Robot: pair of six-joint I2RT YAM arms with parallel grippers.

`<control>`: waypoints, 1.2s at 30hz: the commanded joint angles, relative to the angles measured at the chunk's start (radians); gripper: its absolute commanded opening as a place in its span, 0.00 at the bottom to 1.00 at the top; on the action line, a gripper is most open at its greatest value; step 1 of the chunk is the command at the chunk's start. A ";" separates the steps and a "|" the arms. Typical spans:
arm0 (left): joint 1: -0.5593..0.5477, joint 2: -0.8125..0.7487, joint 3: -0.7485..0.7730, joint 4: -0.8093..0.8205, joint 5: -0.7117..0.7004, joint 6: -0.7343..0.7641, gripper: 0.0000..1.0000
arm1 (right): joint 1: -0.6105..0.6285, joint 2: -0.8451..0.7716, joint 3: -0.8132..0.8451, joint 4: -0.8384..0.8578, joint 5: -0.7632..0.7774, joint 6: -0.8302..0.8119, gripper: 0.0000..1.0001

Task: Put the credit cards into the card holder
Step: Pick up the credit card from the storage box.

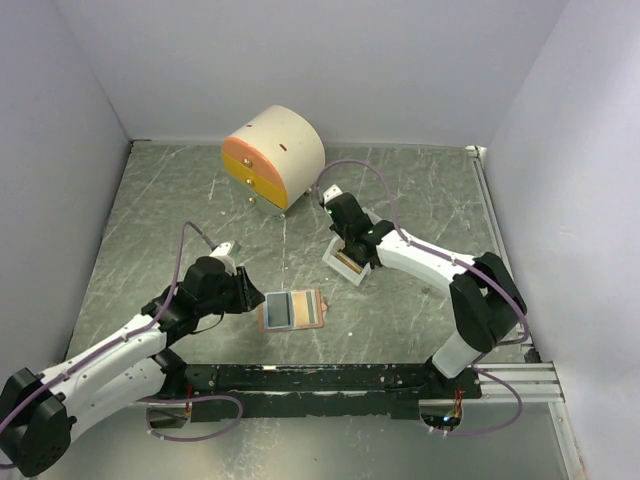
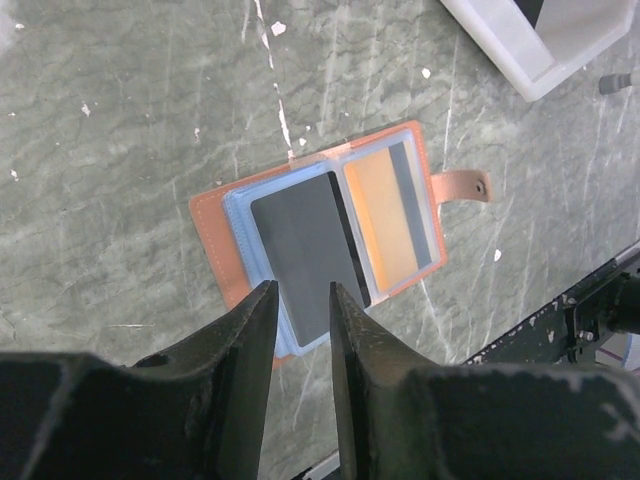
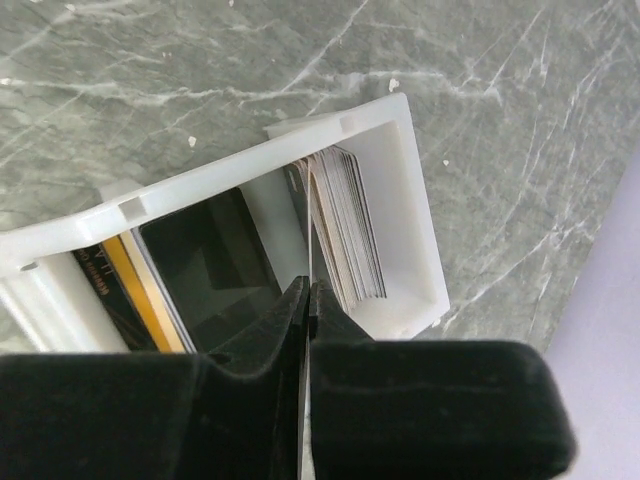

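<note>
Obs.: card holder (image 2: 212,222) lies open and flat on the worktop (image 2: 120,100), just ahead of the left arm, strap tab (image 2: 460,187) pointing away to the side. A black card (image 2: 300,250) sits on its light-blue left leaf; a gold card (image 2: 385,215) shows in the clear right pocket.

Left claw (image 2: 300,295): jaws parted with a narrow gap, nothing between them, hovering over the near edge of the holder, roughly in line with the black card.

Right claw (image 3: 307,290): jaws pressed shut over the white tray (image 3: 400,200), which sits well apart from the holder, toward the round cabinet (image 1: 272,157). The remaining credit cards (image 3: 350,225) stand on edge at one end of the tray; other cards lie in the rest of it. A thin line runs out from between the tips; whether it is a pinched card cannot be told.

Judged step: right arm fetching the next card; left arm guarding or seating the black one.

Risks:
- Jaws may have closed on nothing, or on two cards at once, since the stack is tight and the cards are thin.
- Lift could drag the light tray along if the card binds against its neighbours.
- An edge-on pinch gives little hold; the card may pivot or drop in transit.
- Black card looks only part-seated; a nudge from the left claw could slide it out or shift the holder.
- Both arms meeting over the holder risks contact.
</note>
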 commanded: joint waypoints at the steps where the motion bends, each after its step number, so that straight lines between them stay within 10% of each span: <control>1: -0.004 -0.021 0.046 -0.012 0.052 -0.022 0.40 | 0.012 -0.065 0.048 -0.109 -0.015 0.071 0.00; 15: -0.004 -0.080 0.113 0.066 0.199 -0.202 0.45 | 0.030 -0.273 0.099 -0.228 -0.260 0.447 0.00; 27: -0.005 -0.161 0.139 0.234 0.246 -0.324 0.59 | 0.029 -0.678 -0.322 0.396 -0.748 1.009 0.00; 36: -0.004 -0.132 0.115 0.361 0.287 -0.375 0.59 | 0.039 -0.670 -0.466 0.739 -0.974 1.248 0.00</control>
